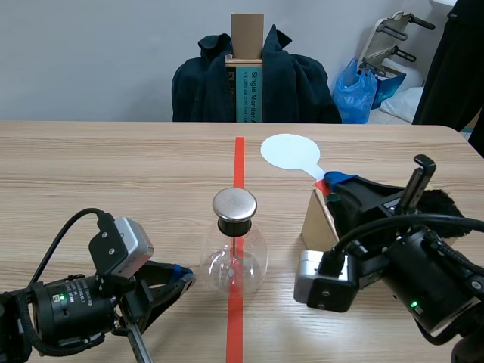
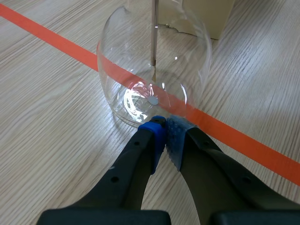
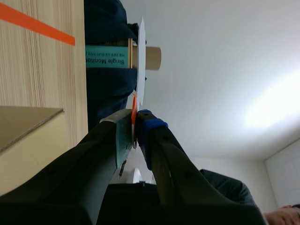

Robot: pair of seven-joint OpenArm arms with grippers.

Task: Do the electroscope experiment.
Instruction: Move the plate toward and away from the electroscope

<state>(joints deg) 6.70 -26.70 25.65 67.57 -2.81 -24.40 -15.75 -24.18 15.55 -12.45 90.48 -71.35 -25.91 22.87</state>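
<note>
Two grippers flank the glass flask (image 1: 234,257), standing on the red line (image 1: 239,162). The left gripper (image 1: 184,278), at its 8 o'clock, is clenched on nothing. The right gripper (image 1: 333,181), at 2 o'clock, grasps a white paddle (image 1: 289,151)

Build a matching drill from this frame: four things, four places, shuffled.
Things
1. glass flask
2. white paddle
3. cardboard box
4. blue bag

Places
A. beyond the far edge of the table, on the right gripper's side
B. pinched by its handle in the right gripper
C. on the tape line, at the tips of the shut left gripper
D. standing on the table beside the flask, on the right gripper's side

Pairs: 1-C, 2-B, 3-D, 4-A
</note>
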